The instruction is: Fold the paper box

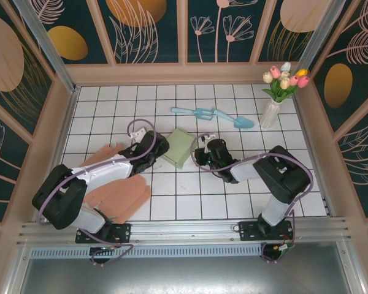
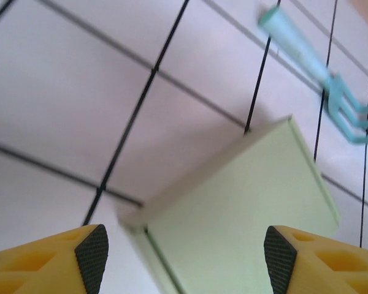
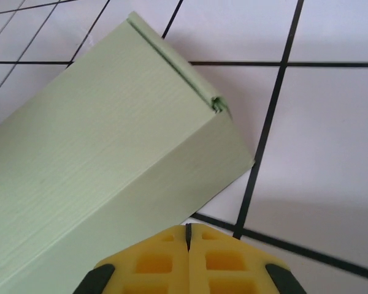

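The pale green paper box (image 1: 180,147) lies closed and flat on the white tiled table (image 1: 233,196), between the two arms. My left gripper (image 1: 161,147) is at its left edge. In the left wrist view that gripper (image 2: 185,257) is open, its black pads (image 2: 92,254) wide apart, with the box (image 2: 245,202) just beyond them and untouched. My right gripper (image 1: 202,153) is at the box's right side. In the right wrist view this gripper (image 3: 187,233) is shut with nothing in it, its yellow tips close to the box's side wall (image 3: 172,184).
Flat pink card sheets (image 1: 119,196) lie under the left arm at the front left. A teal garden fork and trowel (image 1: 211,114) lie behind the box; the fork (image 2: 331,86) appears in the left wrist view. A glass vase of tulips (image 1: 276,98) stands at the back right.
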Motion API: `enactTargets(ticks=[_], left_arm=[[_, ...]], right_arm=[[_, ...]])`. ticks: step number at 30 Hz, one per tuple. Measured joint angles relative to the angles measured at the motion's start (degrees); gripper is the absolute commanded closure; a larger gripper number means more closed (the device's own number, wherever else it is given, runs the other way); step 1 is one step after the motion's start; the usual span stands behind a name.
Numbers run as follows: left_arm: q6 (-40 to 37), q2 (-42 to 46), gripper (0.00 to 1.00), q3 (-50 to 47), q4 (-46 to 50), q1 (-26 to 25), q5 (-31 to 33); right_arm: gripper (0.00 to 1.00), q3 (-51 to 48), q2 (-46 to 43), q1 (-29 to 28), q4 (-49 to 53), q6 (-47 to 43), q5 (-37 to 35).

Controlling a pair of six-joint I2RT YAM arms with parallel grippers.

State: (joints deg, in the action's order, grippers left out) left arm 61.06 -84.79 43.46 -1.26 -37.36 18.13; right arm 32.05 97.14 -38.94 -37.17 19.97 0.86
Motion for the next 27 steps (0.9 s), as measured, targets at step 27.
enactTargets(ticks=[27], left_arm=[[-3.19, -14.80, 0.36, -8.17, -32.81, 7.26, -18.53]], right_arm=[[1.00, 3.30, 6.21, -6.19, 0.31, 8.20, 12.98]])
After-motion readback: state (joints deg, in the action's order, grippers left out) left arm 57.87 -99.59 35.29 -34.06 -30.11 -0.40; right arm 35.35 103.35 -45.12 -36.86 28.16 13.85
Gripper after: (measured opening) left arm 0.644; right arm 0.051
